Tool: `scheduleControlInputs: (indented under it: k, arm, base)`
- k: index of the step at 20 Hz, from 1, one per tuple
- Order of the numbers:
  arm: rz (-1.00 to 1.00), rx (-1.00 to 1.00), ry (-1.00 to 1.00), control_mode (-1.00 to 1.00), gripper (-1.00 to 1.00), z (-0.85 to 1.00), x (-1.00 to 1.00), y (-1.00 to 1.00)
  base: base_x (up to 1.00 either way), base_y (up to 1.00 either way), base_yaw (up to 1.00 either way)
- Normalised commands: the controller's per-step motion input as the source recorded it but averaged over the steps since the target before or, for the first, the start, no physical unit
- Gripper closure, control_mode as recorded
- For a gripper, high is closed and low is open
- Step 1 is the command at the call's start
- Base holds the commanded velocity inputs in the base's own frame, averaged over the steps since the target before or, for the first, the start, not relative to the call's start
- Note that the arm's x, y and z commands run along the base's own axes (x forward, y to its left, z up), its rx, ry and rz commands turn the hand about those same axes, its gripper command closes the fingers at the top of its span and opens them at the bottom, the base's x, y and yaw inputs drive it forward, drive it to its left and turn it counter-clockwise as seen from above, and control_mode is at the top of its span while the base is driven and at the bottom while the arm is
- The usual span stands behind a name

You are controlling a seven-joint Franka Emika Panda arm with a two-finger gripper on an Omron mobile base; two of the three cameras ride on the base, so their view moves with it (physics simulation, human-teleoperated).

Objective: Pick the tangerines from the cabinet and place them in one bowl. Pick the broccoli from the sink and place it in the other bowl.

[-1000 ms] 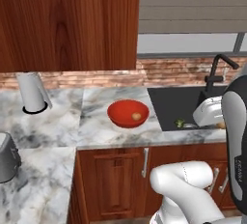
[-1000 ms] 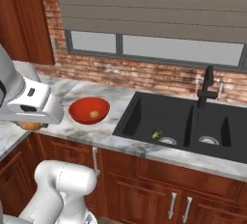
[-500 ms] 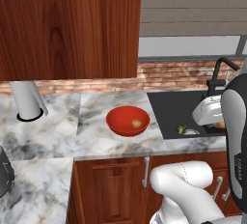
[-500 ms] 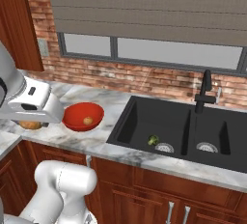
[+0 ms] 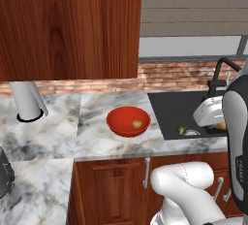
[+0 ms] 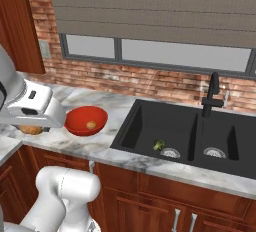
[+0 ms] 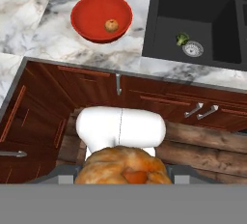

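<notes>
Wall cabinet (image 5: 68,25): reddish-brown wood grain, flat front, hanging above the work area. Surface (image 5: 92,136): grey-veined marble, polished, L-shaped round the corner. Sink (image 6: 165,121): matte black, double basin, silver drains. Red bowl (image 5: 116,117): glossy, round, shallow, standing on the surface just left of the sink. Claw (image 6: 32,126): pressed together on one large (image 7: 120,165), lumpy orange-tan piece of food pinched between the tips; hangs off the front edge of the surface, above the cupboard fronts rather than the bowl. Tangerine (image 7: 111,25): small, round, lying inside the red bowl, right of centre. Broccoli (image 7: 182,38): small knobbly green clump, in the left basin beside the drain. Hazards, as judged: lumpy food slipping from the pinch during the carry and falling to the floor; high release bouncing the food off the slick shallow bowl or knocking its neighbour out; low approach clipping the rim and sliding the bowl across polished marble.
</notes>
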Motion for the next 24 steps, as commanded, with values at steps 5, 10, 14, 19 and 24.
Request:
scheduleControlInputs:
  k: [5,10,14,19,24]
  arm:
    - [0.01,0.00,0.00,-1.00,1.00,0.00,0.10,-0.03]
    - [0.14,0.01,0.03,-1.00,1.00,-0.03,0.47,-0.23]
    - [0.28,0.05,0.01,-1.00,1.00,-0.10,0.62,-0.14]
    - [0.31,0.05,0.02,-1.00,1.00,-0.08,0.54,-0.01]
    - [0.37,-0.01,-0.04,-1.00,1.00,-0.35,0.46,-0.01]
  base:
    - [0.00,0.00,0.00]
    - [0.00,0.00,0.00]
    - [0.00,0.00,0.00]
    - [0.00,0.00,0.00]
    - [0.00,0.00,0.00]
